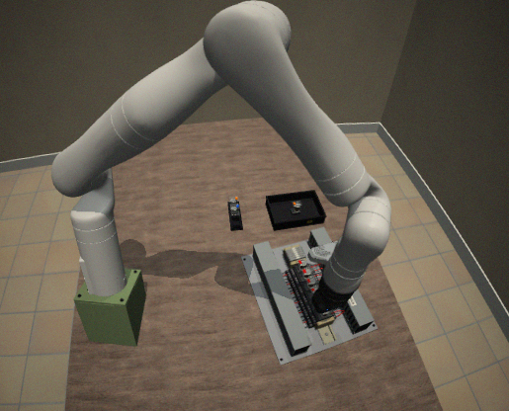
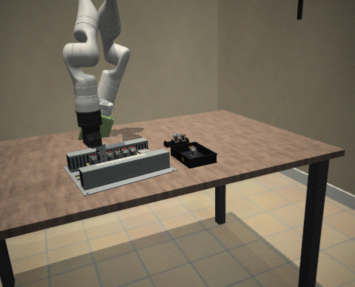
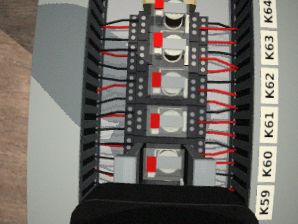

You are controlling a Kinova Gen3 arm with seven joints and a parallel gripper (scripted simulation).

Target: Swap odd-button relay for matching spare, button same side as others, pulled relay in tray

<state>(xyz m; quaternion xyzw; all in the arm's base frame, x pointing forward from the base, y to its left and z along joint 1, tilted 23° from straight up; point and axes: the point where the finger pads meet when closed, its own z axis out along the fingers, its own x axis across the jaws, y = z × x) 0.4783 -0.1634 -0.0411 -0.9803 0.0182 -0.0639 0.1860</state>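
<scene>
Across the wooden bench (image 1: 178,346) (image 2: 248,138), the grey arm (image 1: 257,49) (image 2: 83,55) bends down over the wired panel (image 1: 272,336) (image 2: 131,179) (image 3: 60,150), where we judge the relay swap to be in its closing stage. We see one relay already in the black tray (image 1: 298,224) (image 2: 201,162), its orange button unlike the red ones in the row; we take it for the odd part, pulled and put away. It appears upright and alone there, well inside the walls.

Beside the tray, the small black holder (image 1: 236,225) (image 2: 167,143) carries two spares, a blue-button relay (image 1: 235,209) (image 2: 176,138) and an orange-button relay (image 1: 233,201) (image 2: 183,136), with bare space at one end. We infer that the matching spare came from there.

The pincer (image 1: 325,312) (image 2: 103,152) (image 3: 162,158) is clenched on a red-button relay (image 3: 170,162) at its place in the row, next to a neighboring relay (image 3: 172,120). Both red buttons sit on the same side, so we read the heading as right. Whether its top is level with the others, we cannot tell. Left to do, in our judgement: make sure it is pressed fully home, let go and lift straight off, without dragging it up or tilting it, so all parts lie still.
</scene>
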